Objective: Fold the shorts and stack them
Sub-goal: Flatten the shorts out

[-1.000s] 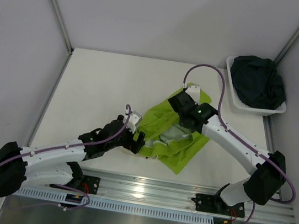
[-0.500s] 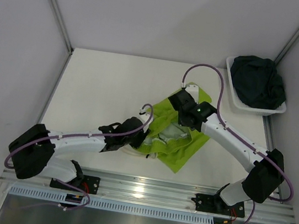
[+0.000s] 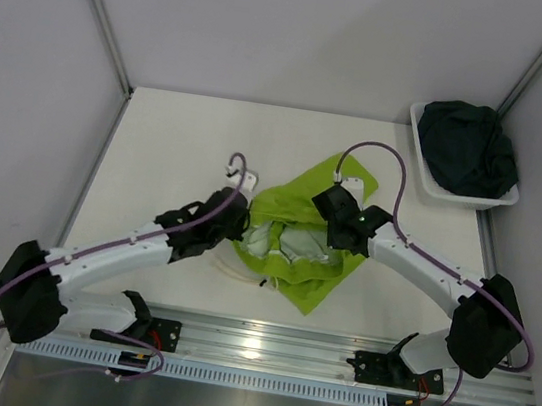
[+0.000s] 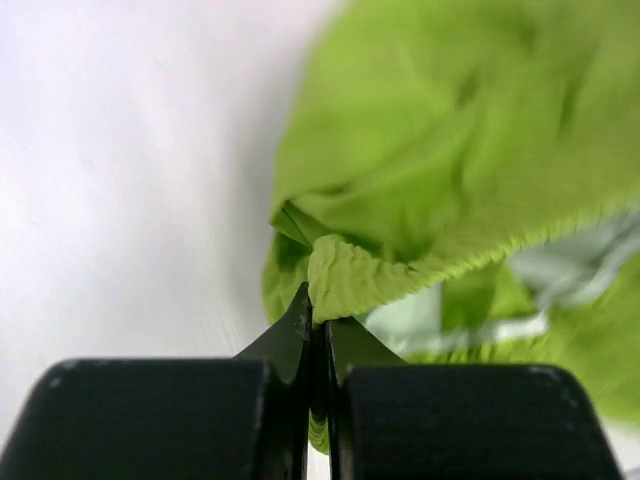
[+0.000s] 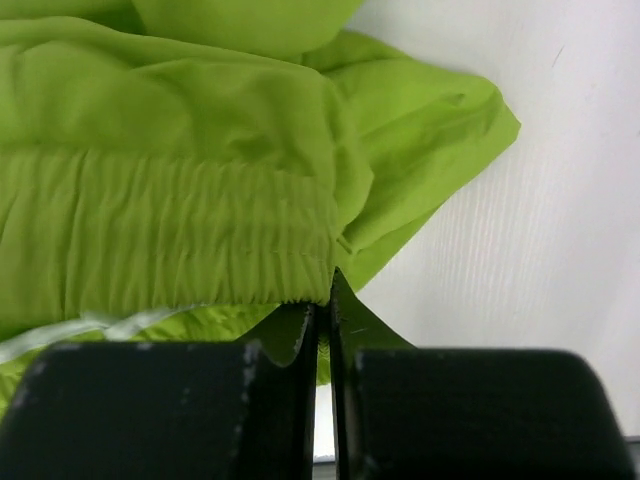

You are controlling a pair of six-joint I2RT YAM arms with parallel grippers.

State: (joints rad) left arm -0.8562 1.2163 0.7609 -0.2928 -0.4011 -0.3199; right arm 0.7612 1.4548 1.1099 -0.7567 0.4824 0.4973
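Observation:
The lime green shorts [image 3: 308,239] hang bunched between my two grippers over the middle of the table, white lining showing. My left gripper [image 3: 243,227] is shut on the gathered waistband edge [image 4: 345,275] at the shorts' left side. At the right side my right gripper [image 3: 335,234] is shut on the elastic waistband [image 5: 170,235]. The dark navy-teal shorts [image 3: 472,149] lie crumpled in the white basket [image 3: 423,184] at the back right.
The basket stands against the right wall at the table's far right corner. White walls close in the table on the left, back and right. A metal rail [image 3: 271,349] with both arm bases runs along the near edge.
My left gripper went from open to shut on the shorts' left waistband and drew back left. The right gripper shifted slightly toward the near side, and the shorts now hang bunched between both.

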